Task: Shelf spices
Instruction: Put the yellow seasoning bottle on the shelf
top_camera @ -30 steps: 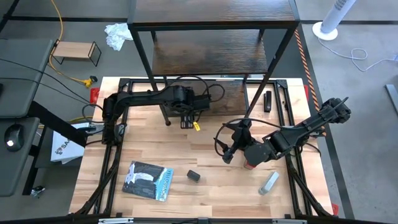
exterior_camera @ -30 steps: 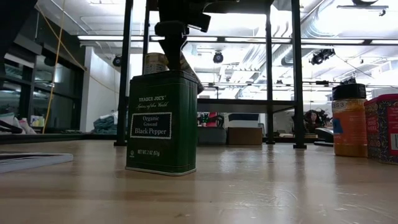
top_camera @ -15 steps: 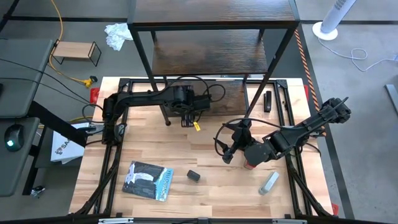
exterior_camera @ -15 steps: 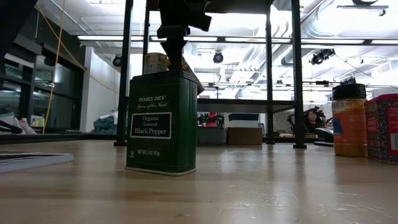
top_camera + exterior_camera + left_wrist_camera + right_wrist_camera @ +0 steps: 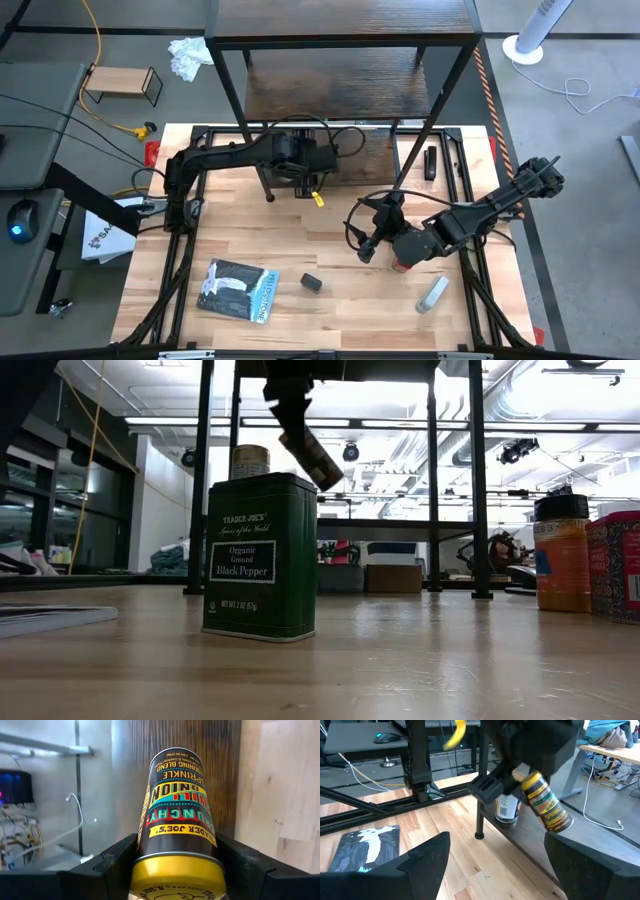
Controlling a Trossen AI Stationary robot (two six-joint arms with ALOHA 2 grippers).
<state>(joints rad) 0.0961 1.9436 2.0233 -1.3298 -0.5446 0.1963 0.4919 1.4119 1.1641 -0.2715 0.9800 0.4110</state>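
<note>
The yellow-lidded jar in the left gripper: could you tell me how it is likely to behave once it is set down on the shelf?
The yellow-lidded jar is a smooth cylinder held tilted by the left gripper, so released at that angle it would probably fall over and roll. Its glossy label suggests it may slip. Upright, its flat base should stand steadily on the shelf.

The left gripper now sits further in toward the shelf than a second ago; its yellow-lidded jar hangs higher and more tilted above the green tin.

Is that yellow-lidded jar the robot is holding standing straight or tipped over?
Tipped. The yellow-lidded jar hangs slanted in the left gripper, its lid end higher, above the shelf's lowest board, not resting on it.
</note>
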